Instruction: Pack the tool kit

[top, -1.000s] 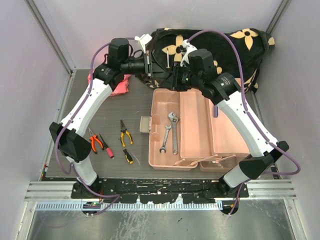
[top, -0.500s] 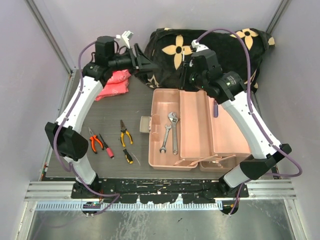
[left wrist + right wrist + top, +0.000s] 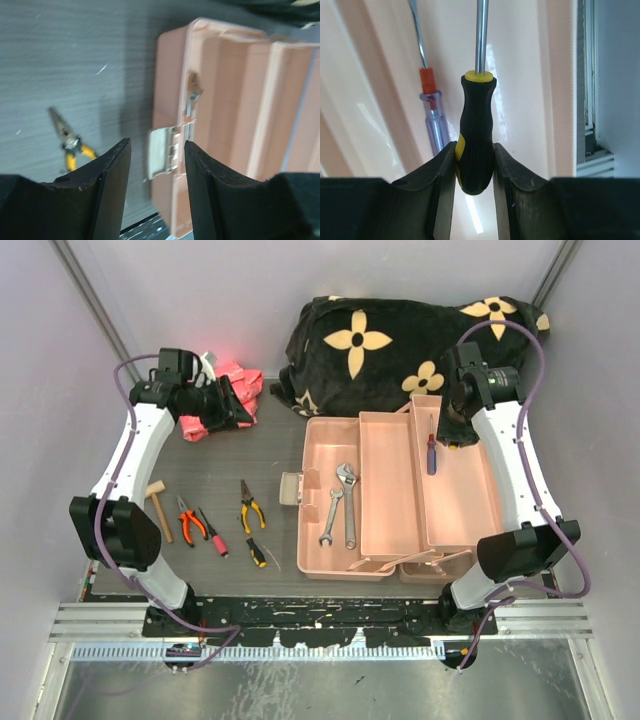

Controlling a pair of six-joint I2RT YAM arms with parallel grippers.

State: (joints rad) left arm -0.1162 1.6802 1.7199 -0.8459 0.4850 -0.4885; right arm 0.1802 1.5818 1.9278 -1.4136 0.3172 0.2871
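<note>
The black-and-yellow screwdriver (image 3: 476,135) runs off the top edge, and the blurred toolbox (image 3: 225,100) is cropped at right

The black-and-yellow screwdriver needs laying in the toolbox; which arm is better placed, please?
Right: the right gripper holds the screwdriver over the toolbox tray; the left gripper is open, empty, by the pink bag.

Toolbox (image 3: 390,480): plain salmon pink. Blanket (image 3: 400,350): black, yellow flower print. Bag (image 3: 238,380): bright pink. 2 wrenches (image 3: 350,512): silver. Orange pliers (image 3: 190,524): orange handles. Yellow pliers (image 3: 250,510): yellow handles. Screwdriver (image 3: 476,135): black-and-yellow handle. Second screwdriver (image 3: 436,125): clear blue handle, orange-red collar. Tabletop (image 3: 215,455): dark grey.
</note>
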